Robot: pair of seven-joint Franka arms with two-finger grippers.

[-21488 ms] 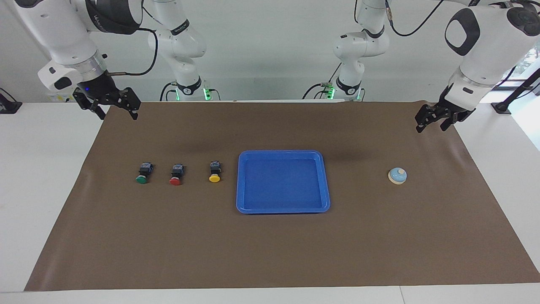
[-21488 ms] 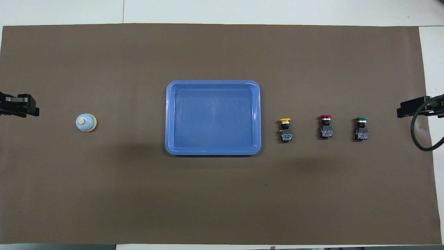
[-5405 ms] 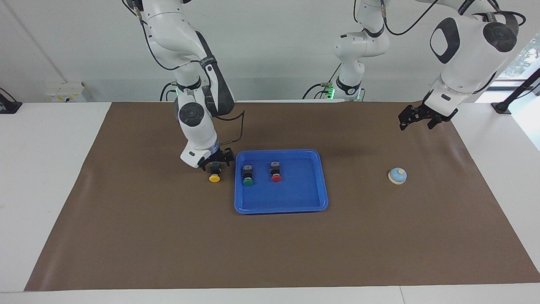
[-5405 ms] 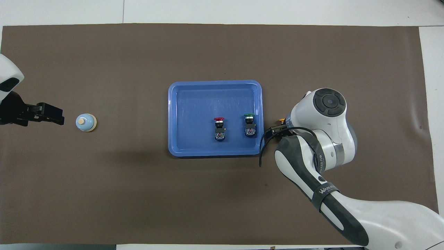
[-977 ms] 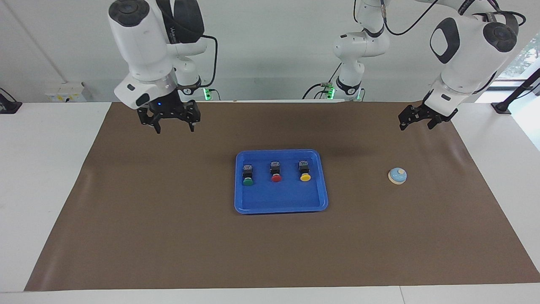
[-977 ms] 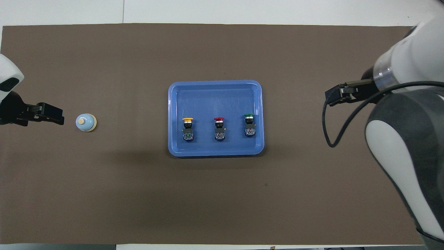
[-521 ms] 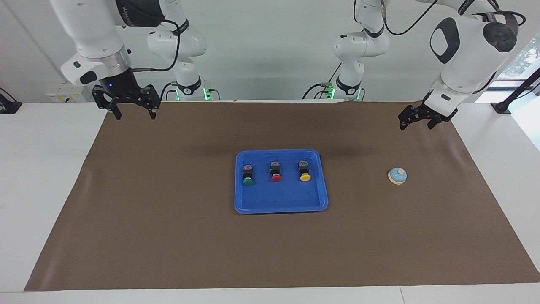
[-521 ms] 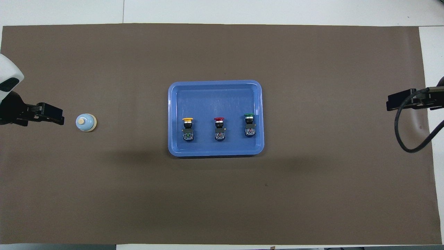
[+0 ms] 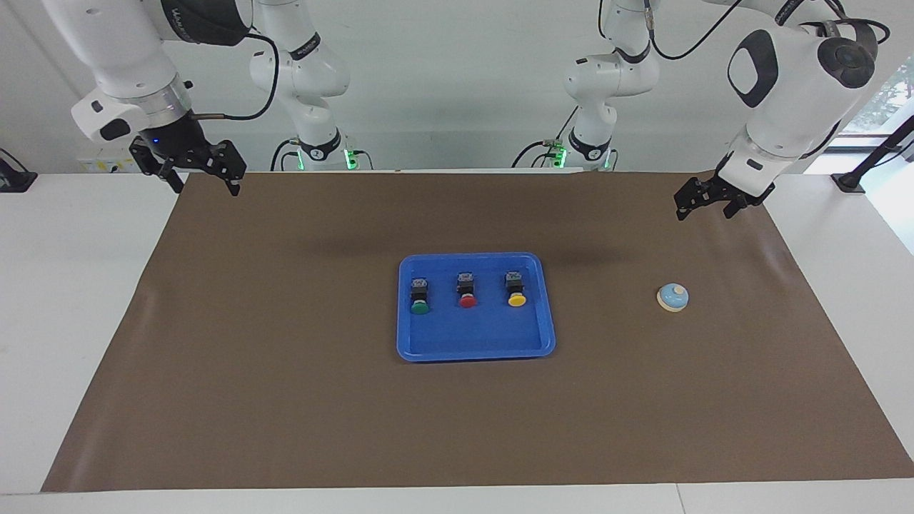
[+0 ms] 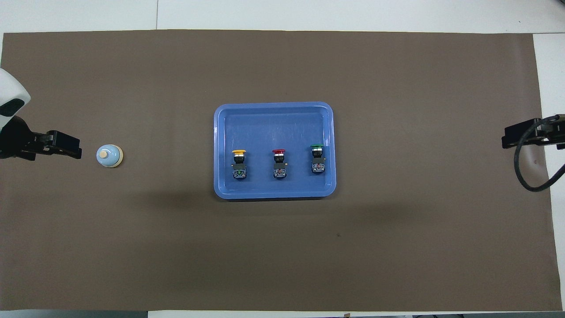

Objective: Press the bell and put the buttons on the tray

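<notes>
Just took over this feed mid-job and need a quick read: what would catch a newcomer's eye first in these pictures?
The bright blue tray in the middle of the brown mat, with the green button, red button and yellow button lined up in it. Next, the small bell alone on the mat toward the left arm's end. The left gripper hangs over the mat near the bell; the right gripper, open, hangs over the mat's edge.
</notes>
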